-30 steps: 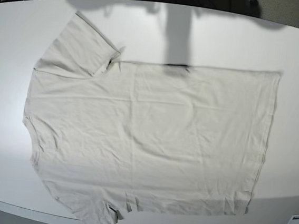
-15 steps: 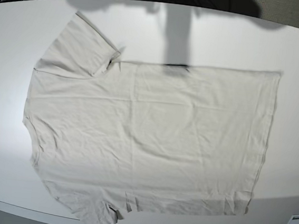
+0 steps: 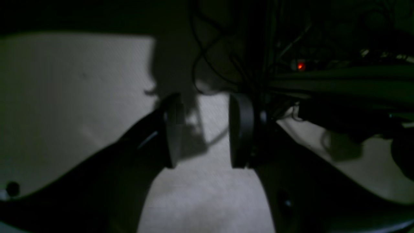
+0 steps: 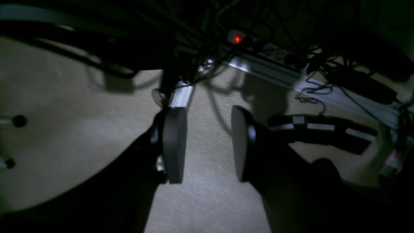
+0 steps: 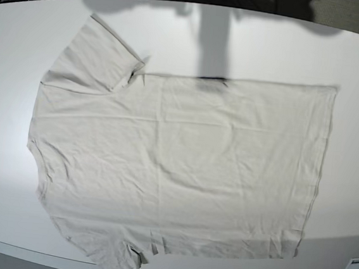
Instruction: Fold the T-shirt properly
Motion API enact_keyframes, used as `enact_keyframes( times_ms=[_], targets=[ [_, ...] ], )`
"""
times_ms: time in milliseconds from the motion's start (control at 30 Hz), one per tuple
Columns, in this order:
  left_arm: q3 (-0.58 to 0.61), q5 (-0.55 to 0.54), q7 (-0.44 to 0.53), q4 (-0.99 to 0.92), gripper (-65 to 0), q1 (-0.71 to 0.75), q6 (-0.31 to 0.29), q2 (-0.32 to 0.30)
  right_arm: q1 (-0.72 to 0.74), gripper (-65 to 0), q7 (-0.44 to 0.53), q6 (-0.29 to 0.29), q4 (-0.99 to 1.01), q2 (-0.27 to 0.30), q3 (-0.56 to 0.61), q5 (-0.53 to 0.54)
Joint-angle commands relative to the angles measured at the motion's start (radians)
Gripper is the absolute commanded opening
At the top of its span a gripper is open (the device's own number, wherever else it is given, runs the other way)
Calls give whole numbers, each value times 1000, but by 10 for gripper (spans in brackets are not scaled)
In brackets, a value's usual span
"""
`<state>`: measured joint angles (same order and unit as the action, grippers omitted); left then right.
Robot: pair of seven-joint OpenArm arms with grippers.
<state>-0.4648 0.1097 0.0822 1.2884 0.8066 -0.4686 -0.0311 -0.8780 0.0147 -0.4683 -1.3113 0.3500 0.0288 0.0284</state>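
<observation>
The cream T-shirt (image 5: 176, 166) lies spread flat on the white table (image 5: 302, 51), collar side to the left and hem (image 5: 323, 161) to the right. One sleeve (image 5: 95, 56) points to the far left corner, and the other (image 5: 116, 259) reaches the near edge. Neither arm shows in the base view. In the left wrist view, my left gripper (image 3: 207, 129) stands open over pale carpet, with nothing between its dark fingers (image 3: 173, 129). My right gripper (image 4: 207, 147) is also open and empty over carpet in the right wrist view. The shirt is out of view for both wrist cameras.
Cables and a small red light (image 4: 237, 38) hang in the dark above the carpet, along with metal rails (image 4: 265, 69). A small white block (image 5: 358, 263) sits at the table's near right corner. A dark shadow (image 5: 214, 42) falls across the far middle of the table.
</observation>
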Motion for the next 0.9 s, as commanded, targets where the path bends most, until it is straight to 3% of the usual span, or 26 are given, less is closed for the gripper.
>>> enact_keyframes(
  times_ms=[0,167,400,500,667,733,867],
  targets=[
    [-6,-28,14,43,-413,43,-5,-8,-43,-410,11,-8,-51,21,-2,24],
    [-6,-104,-49,208,-413,137,-57,-57,-174,-409,-94,-14,-274,86,-2,39],
    [-6,-96,-113,386,-413,206,-56,-174,-284,-408,-134,-7,-526,180,-3,24],
    [-6,-39,-122,452,-413,207,-56,-222,-288,-408,-180,16,-594,215,-3,20],
    [-6,67,-134,592,-413,204,-56,-290,-284,-408,-194,101,-687,249,-3,-154],
    [-5,87,-118,655,-395,195,-56,-320,-274,-408,-195,167,-720,248,-5,-245],
    [-5,184,-76,737,-361,150,-56,-375,-230,-408,-195,212,-758,248,-4,-370]
  ],
)
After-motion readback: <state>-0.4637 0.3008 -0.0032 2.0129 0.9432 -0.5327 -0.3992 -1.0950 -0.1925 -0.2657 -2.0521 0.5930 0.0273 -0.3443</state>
